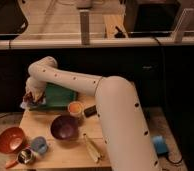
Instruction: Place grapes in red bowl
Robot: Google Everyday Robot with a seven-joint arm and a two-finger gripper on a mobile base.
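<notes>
Gripper: we find the gripper [31, 98] at the far left edge of the green tray [60, 95], low over the table's back-left corner; we cannot tell its state, as the arm's wrist covers it.
Arm: our white arm [90, 87] sweeps in from the lower right, bends at an elbow above the tray and drops down to the left.
Grapes: we make out a dark reddish patch, probably the grapes [30, 95], right at the gripper by the tray's left edge; whether they are held we cannot tell.
Red bowl: the red bowl [10, 140] sits at the front-left of the wooden table [65, 152], well apart from the gripper.
Purple bowl: the purple bowl [65, 127] stands mid-table, right of the red bowl.
Orange cup: we see the small orange cup [75, 108] just behind the purple bowl, beside the tray's front edge.
Blue cup: the blue cup [39, 145] rests between the two bowls, nearer the front.
Metal cup: a metal cup [25, 156] sits at the front edge, just beside the blue cup.
</notes>
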